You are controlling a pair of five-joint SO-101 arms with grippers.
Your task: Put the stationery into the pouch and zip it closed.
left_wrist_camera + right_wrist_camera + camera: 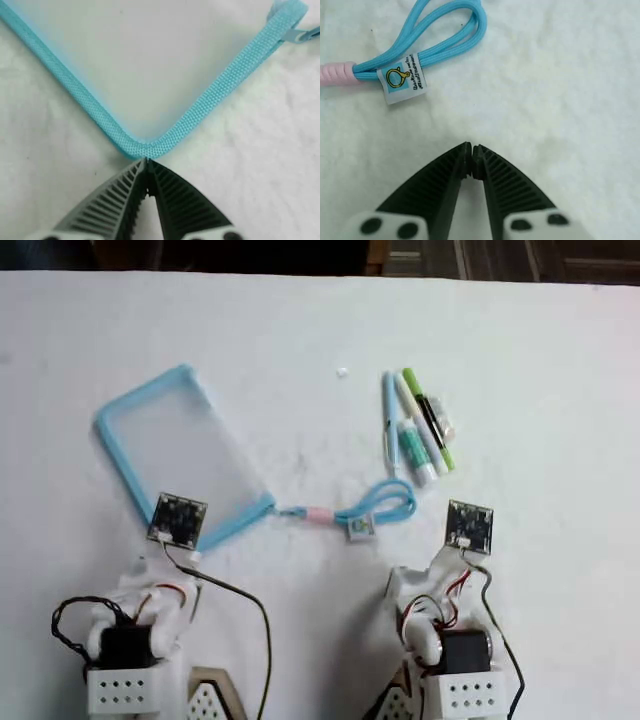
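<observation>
The left fingers [115, 200] are pressed together and hold nothing, their tips just touching the corner of the pouch [215, 95] at its woven blue trim. The right fingers [440, 190] are likewise closed and empty over the bare counter [560, 90], near the looped blue strap [445, 30] on the zip pull. The pouch [175, 440] lies flat at the left. The stationery [420, 430], slim pens and markers lying side by side and touching, sits beyond the strap's looped end.

The pouch looks light, soft and floppy, likely to slide, so the stiffer trim is the best grip. The pens seem light, rigid, smooth and prone to rolling. Pinch an outer one across its barrel. I cannot tell whether the zip is open.
</observation>
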